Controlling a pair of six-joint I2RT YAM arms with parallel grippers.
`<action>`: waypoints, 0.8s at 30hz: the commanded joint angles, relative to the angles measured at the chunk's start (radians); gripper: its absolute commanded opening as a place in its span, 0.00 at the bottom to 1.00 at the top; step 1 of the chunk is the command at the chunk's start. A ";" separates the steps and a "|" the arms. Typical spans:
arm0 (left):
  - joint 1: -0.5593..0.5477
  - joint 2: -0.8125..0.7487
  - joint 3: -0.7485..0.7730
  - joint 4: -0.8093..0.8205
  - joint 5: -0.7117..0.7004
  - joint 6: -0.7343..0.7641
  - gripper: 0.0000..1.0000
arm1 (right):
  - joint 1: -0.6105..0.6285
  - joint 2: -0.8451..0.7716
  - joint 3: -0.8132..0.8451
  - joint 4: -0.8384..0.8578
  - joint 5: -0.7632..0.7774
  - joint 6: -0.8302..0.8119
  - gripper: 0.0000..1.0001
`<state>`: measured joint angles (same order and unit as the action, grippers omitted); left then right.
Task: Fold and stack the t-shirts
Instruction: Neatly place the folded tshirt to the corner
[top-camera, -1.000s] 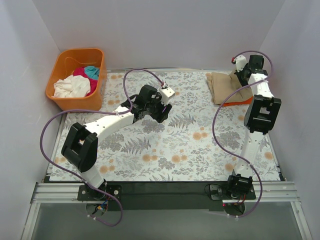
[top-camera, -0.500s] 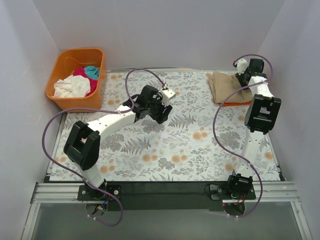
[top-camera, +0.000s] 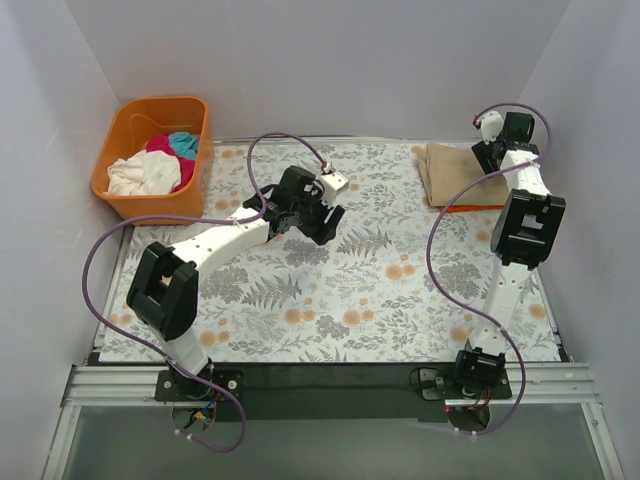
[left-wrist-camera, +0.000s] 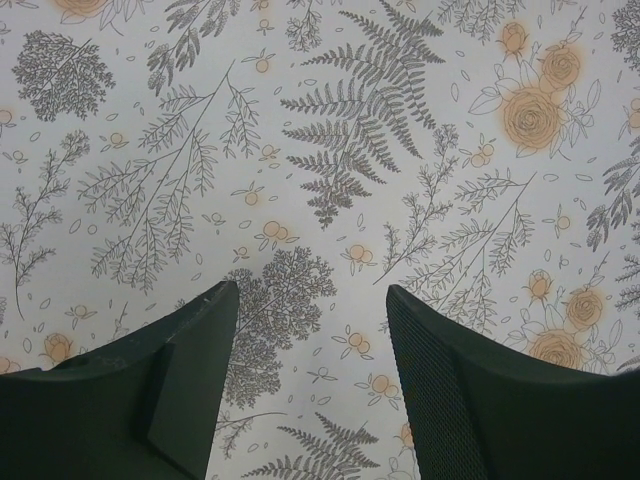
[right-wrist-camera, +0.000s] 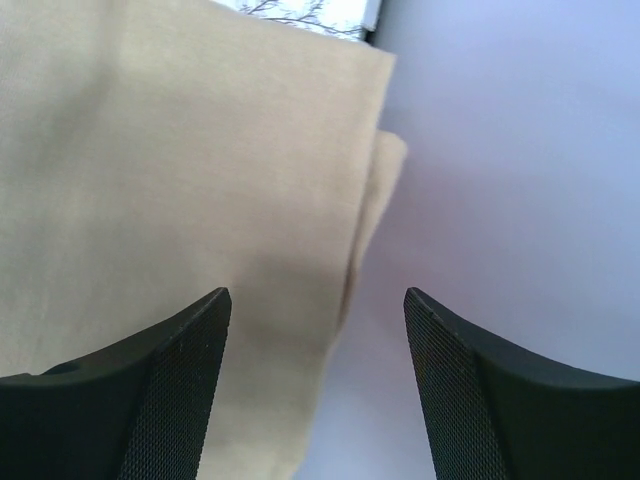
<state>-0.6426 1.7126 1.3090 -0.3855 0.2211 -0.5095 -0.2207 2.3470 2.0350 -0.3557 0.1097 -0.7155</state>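
Left claw (left-wrist-camera: 312, 292) and right claw (right-wrist-camera: 317, 300) stand open; the tan shirt (right-wrist-camera: 180, 150) looks limp, light, best pinched at its edge.

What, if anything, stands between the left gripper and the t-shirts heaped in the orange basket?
Only the basket's own side wall. The open left gripper hangs over bare floral tablecloth, and nothing else visible lies on the stretch of table between it and the t-shirts.

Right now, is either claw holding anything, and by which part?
Nothing is held. The left claw is open over the tablecloth; the right claw is open above the edge of the folded tan shirt.
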 joint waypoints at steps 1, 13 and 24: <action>0.026 -0.064 0.036 -0.026 -0.003 -0.034 0.57 | -0.005 -0.123 0.048 0.037 0.047 -0.015 0.64; 0.049 -0.114 0.032 -0.043 0.021 -0.086 0.61 | -0.020 -0.278 -0.016 -0.054 -0.095 0.099 0.30; 0.052 -0.123 0.019 -0.042 0.037 -0.090 0.61 | -0.071 -0.100 0.045 -0.109 -0.117 0.156 0.01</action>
<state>-0.5938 1.6531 1.3117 -0.4187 0.2398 -0.5907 -0.2691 2.1963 2.0377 -0.4278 0.0101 -0.5800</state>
